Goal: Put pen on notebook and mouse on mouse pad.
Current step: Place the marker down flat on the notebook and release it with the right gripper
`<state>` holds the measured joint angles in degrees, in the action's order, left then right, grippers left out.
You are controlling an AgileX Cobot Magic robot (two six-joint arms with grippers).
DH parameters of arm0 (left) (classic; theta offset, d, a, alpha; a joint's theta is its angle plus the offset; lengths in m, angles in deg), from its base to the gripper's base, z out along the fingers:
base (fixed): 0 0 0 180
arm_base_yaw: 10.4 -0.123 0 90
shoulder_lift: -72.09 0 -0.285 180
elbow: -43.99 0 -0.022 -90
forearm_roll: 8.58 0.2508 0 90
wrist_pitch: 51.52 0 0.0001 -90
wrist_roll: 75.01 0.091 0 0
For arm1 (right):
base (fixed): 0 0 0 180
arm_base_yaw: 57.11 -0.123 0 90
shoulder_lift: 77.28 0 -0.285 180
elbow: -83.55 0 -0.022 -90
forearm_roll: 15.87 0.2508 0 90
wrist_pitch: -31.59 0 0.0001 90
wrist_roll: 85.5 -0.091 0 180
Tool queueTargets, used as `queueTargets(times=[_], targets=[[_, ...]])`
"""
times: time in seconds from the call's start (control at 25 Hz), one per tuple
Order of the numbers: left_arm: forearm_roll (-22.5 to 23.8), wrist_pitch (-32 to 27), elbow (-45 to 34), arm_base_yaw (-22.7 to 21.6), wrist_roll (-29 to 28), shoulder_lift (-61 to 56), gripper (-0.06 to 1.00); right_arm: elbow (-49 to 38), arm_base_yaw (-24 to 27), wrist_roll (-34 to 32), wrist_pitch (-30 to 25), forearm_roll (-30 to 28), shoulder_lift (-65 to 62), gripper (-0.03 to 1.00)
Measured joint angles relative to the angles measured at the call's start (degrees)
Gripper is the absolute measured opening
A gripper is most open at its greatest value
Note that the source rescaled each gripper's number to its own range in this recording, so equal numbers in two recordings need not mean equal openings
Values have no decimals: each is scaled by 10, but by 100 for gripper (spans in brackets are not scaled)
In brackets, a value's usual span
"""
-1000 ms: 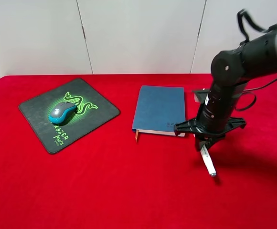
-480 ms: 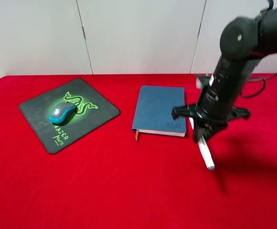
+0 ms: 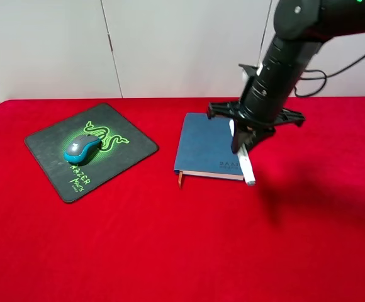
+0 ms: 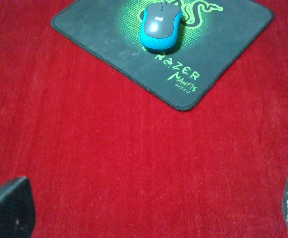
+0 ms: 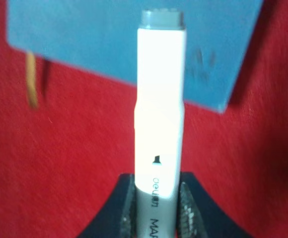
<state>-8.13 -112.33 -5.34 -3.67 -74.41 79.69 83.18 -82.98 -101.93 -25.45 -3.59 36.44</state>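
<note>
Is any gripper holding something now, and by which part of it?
The right gripper holds the pen, pinched on its white barrel, away from the grey tip, which sticks out free. The left gripper is open and holds nothing.

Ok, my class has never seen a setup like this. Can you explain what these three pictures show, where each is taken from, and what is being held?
This is a robot with two arms, each ending in a two-fingered gripper. One picture comes from a camera mounted high, looking down on a red table. The other two come from small cameras on the arms' wrists. On the table lie a dark mouse pad with a teal mouse sitting on it, and a blue notebook. The right gripper clamps a white pen in the air over the notebook's edge; its wrist view shows the pen close up. The left gripper is open and empty, looking at the mouse pad.
</note>
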Motion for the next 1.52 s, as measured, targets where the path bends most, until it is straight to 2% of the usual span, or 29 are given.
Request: queueTargets(times=[0.52, 0.88, 1.28, 1.52], targets=[[0, 0, 0, 0, 0, 0, 100, 196, 0, -11, -23, 3, 140, 0], [0, 0, 0, 0, 0, 0, 100, 301, 0, -13, -25, 2, 243, 0], [0, 0, 0, 0, 0, 0, 100, 330, 0, -35, -27, -42, 299, 0], [0, 0, 0, 0, 0, 0, 100, 330, 0, -36, -28, -46, 303, 0]])
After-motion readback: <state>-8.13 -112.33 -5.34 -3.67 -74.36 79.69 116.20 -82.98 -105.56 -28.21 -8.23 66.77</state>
